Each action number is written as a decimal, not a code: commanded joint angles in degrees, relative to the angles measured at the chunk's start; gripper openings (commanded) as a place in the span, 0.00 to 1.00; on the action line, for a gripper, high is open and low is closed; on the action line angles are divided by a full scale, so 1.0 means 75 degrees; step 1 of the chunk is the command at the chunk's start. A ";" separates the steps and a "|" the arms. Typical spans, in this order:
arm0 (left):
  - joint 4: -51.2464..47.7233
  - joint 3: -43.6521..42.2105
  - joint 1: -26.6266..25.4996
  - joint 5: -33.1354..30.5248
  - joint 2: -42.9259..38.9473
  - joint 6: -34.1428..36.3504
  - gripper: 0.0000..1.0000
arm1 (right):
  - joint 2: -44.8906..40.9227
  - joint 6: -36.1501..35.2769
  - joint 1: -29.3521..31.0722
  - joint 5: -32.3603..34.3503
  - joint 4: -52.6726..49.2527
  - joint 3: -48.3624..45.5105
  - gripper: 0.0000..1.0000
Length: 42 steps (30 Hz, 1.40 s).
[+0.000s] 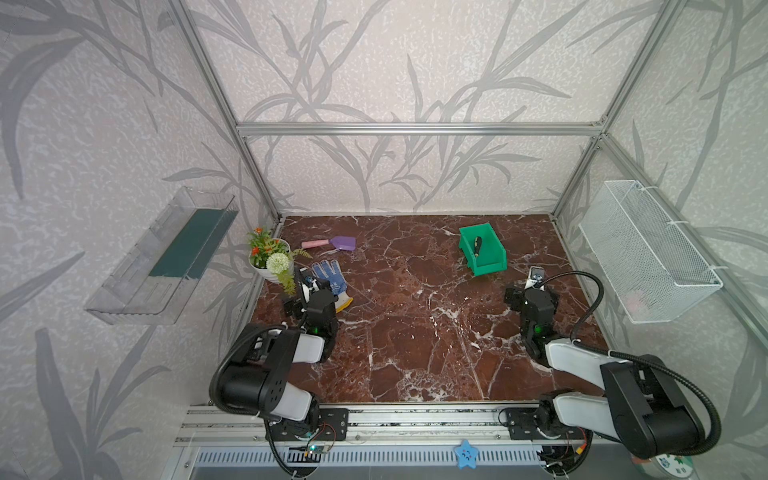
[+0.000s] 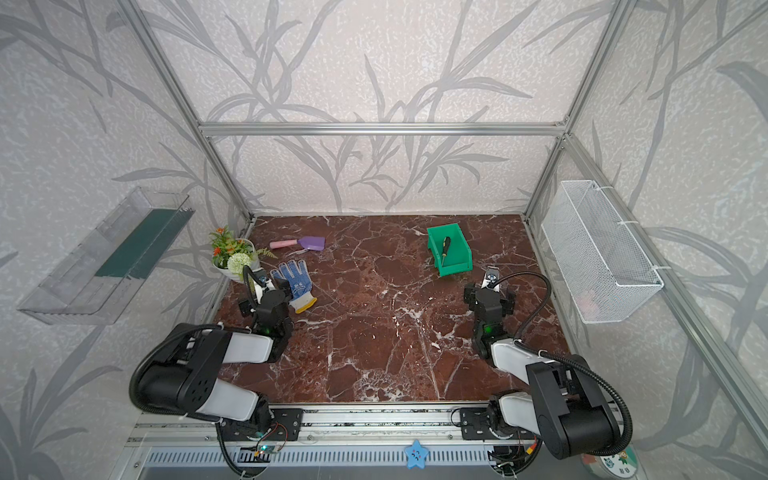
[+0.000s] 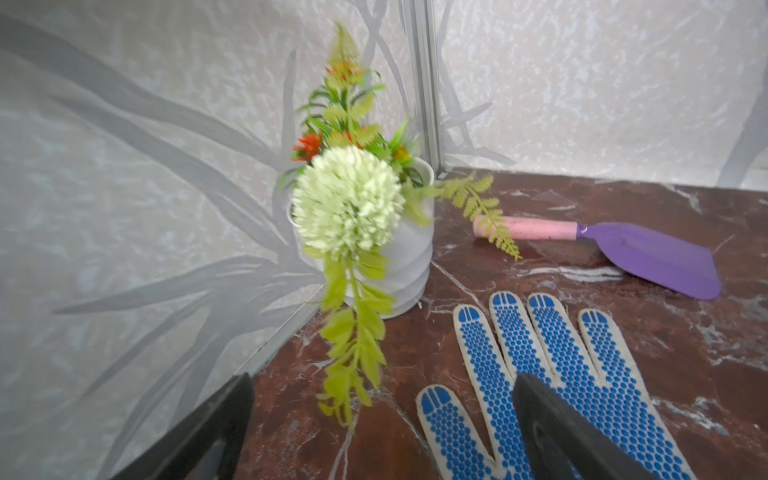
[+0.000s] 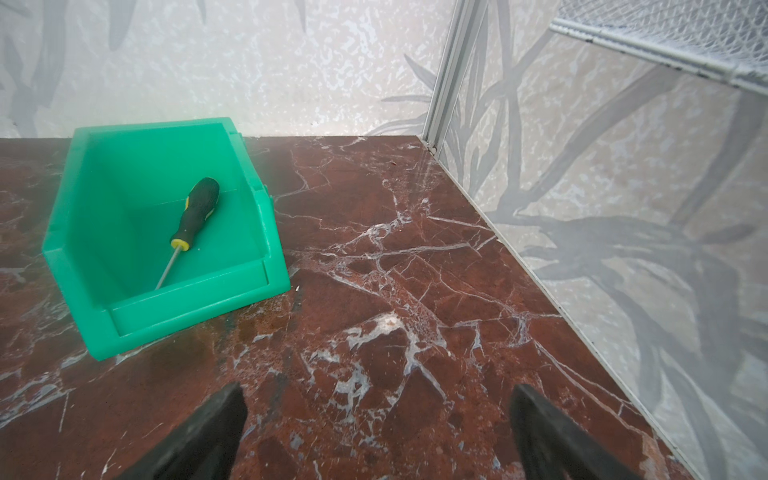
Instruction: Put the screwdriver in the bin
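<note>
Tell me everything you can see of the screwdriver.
The screwdriver is small and slim: a black handle with yellow accents and a yellow collar, rubbery-looking, then a thin bare metal shaft. It lies inside the green bin, on its floor, handle toward the tall back wall, tip toward the low front lip, angled slightly across. Only the bin touches it; nothing grips it.

The bench (image 1: pixel 415 328) is a dark red-brown marble-patterned slab veined with white. A white flower pot (image 1: pixel 266 272) stands in its far left corner. A purple scoop (image 1: pixel 334 243) with a pink handle lies near the pot along the far edge, and a blue-dotted white work glove (image 1: pixel 330 276) lies flat by the left edge, just beside the pot. A green bin (image 1: pixel 492 268) sits toward the far right corner, its low lip turned toward the near edge.
</note>
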 commanded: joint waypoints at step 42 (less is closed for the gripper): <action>-0.0862 0.0605 0.1150 0.3179 0.0251 -0.0688 0.99 | 0.2446 -0.1709 0.0529 -0.0740 0.4433 -0.0438 0.99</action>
